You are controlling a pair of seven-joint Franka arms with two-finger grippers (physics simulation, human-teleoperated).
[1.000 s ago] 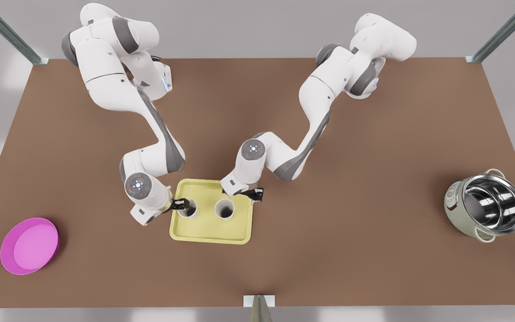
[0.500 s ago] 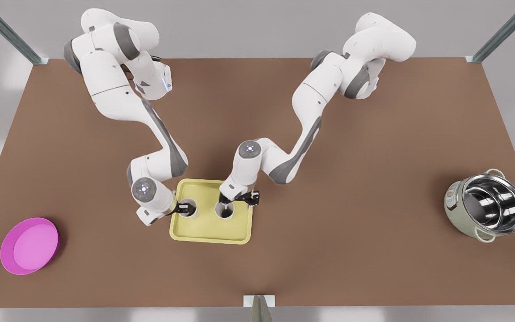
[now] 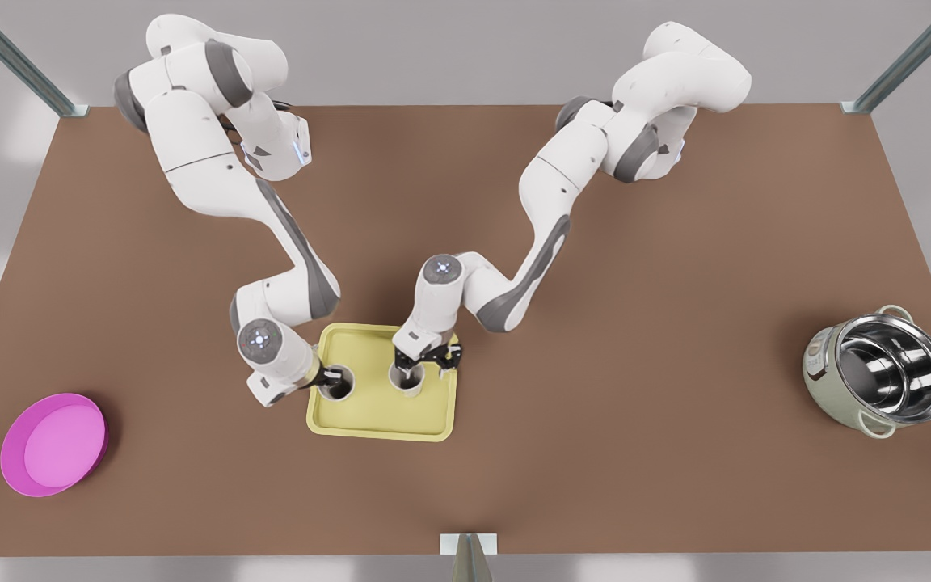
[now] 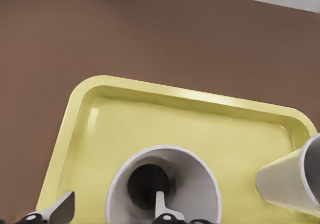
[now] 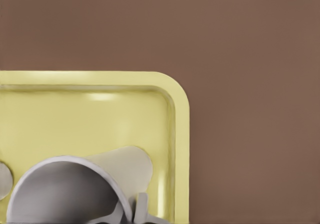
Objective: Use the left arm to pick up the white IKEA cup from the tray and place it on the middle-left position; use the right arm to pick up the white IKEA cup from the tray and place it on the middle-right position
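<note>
1. The left gripper [image 3: 334,377] straddles the rim of the left cup [image 3: 339,385] on the tray [image 3: 381,420], its fingers [image 4: 160,209] apart.
2. The right gripper [image 3: 419,368] pinches the right cup's [image 3: 407,380] rim, seemingly closed.
3. Both arms reach down from the far table [image 3: 595,453] edge.

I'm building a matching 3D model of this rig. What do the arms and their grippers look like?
Both arms have glossy white rounded shells with dark grey bands at the joints and a round grey cap with a small blue-lit centre near each wrist. The left gripper and right gripper are black with slim pale grey fingers. A bit of black cable is visible by the left arm's base.
</note>
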